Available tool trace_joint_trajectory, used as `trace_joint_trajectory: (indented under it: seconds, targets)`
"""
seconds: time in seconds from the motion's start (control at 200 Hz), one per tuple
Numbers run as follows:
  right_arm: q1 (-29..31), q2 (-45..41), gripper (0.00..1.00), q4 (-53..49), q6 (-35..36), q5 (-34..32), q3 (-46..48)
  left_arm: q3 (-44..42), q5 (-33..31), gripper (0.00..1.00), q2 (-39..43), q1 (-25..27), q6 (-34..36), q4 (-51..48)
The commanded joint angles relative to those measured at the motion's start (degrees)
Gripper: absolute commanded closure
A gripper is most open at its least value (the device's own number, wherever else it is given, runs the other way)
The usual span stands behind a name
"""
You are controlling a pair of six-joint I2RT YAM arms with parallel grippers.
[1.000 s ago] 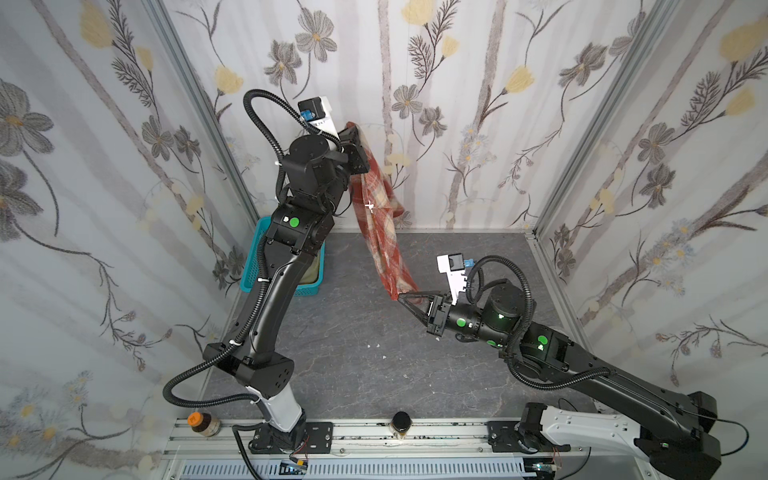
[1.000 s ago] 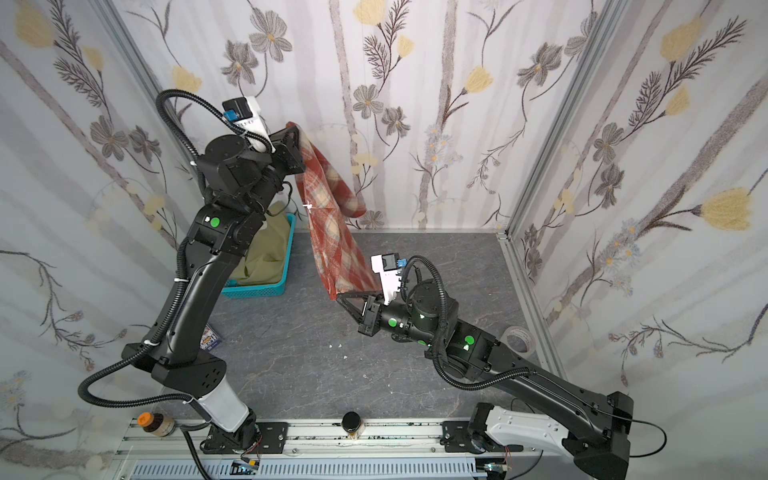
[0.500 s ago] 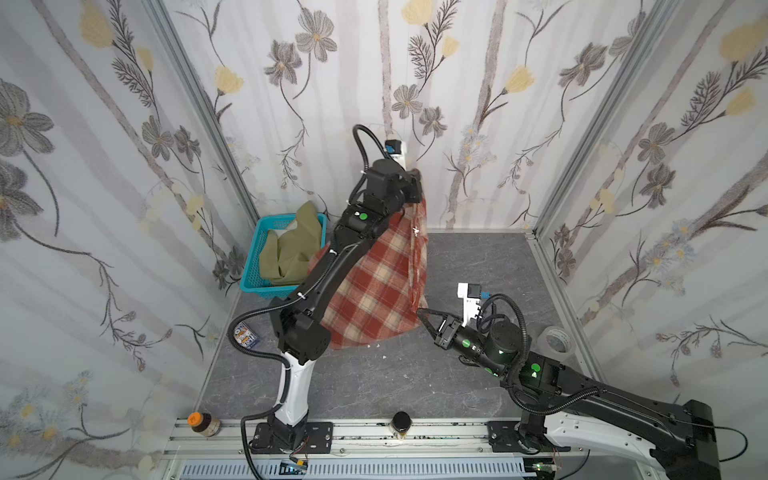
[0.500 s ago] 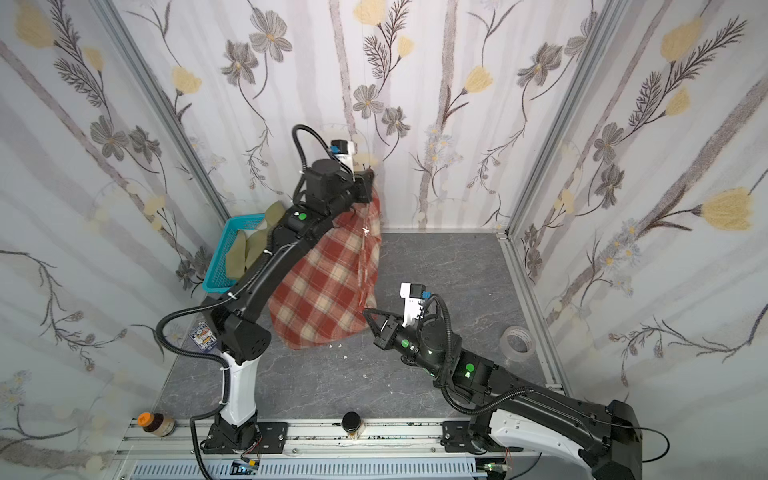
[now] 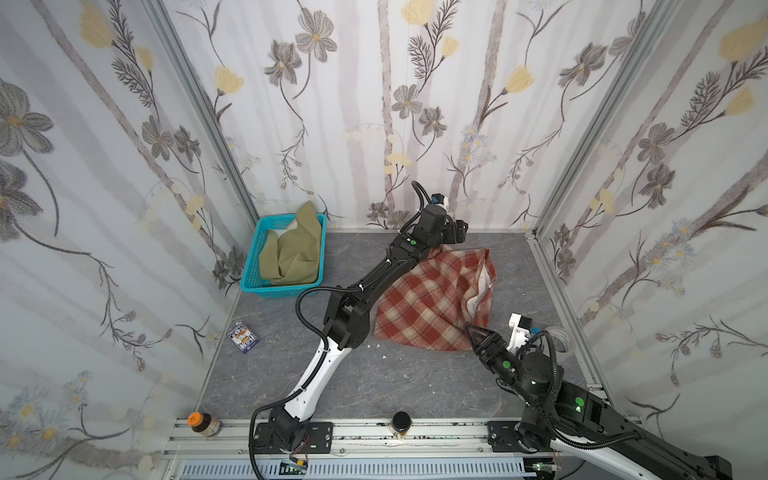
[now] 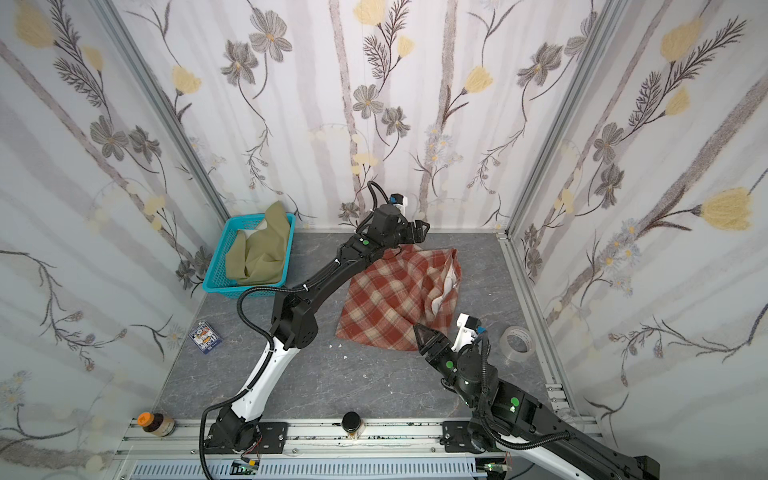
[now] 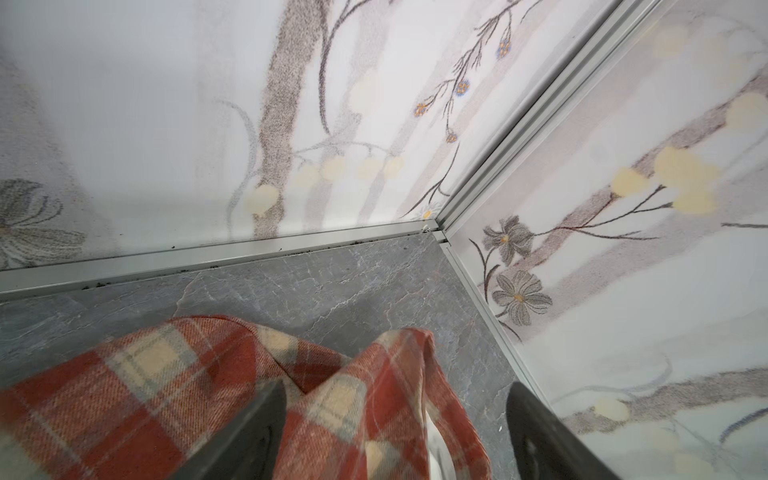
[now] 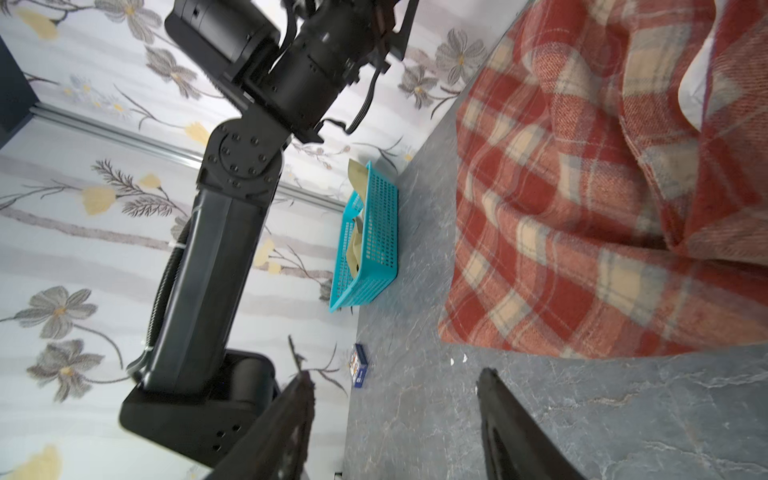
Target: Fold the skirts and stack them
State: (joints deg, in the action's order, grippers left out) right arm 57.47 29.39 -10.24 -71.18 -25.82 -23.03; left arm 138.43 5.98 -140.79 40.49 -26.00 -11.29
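Observation:
The rust-red and cream plaid skirt [image 5: 432,295] [image 6: 395,295] lies loosely spread on the grey table, with white lining showing at a fold on its right. My left gripper [image 5: 459,232] [image 7: 395,436] hovers open over its far edge by the back wall, the cloth loose under the wide-apart jaws. Just off the skirt's near right corner, my right gripper [image 5: 473,332] [image 8: 395,415] stands open over bare table. The olive-green skirt [image 5: 291,249] [image 6: 259,253] sits crumpled in the basket.
The turquoise mesh basket [image 5: 282,291] [image 8: 374,232] stands at the back left corner. A small card box [image 5: 244,336] lies by the left wall and a tape roll [image 6: 517,340] by the right wall. A bottle [image 5: 203,422] and a dark jar [image 5: 401,422] stand on the front rail.
Both grippers have opened and let go of the plaid skirt, which hung between them before and now lies on the table. The left arm came down toward the back wall.

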Motion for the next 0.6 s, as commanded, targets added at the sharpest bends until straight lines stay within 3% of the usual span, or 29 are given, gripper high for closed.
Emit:
trace_joint_trajectory:
  seconds: [0.0,0.14,0.28,0.455,0.6]
  targets:
    - [-2.54,2.18,0.35,-4.24,3.89,-1.53,-1.90,-13.67,-2.20,0.15,9.73,-0.37,-0.38,1.88]
    - [-7.74,8.42,0.37,-1.63,9.66,2.51,-5.01,-41.61,-7.85,0.17,25.23,-0.54,-2.09,2.17]
    - [-16.25,13.93,0.48,3.03,15.14,10.14,-6.76,-60.72,-7.61,0.21,34.25,-0.94,-7.69,2.96]
    - [-27.83,20.20,0.66,8.46,19.60,19.85,-7.61,-72.05,-7.39,0.26,37.32,-0.43,-12.31,5.99]
    - [-31.60,23.81,0.68,9.99,22.26,21.62,-9.25,-75.45,-6.07,0.29,36.08,-0.36,-14.66,6.45]
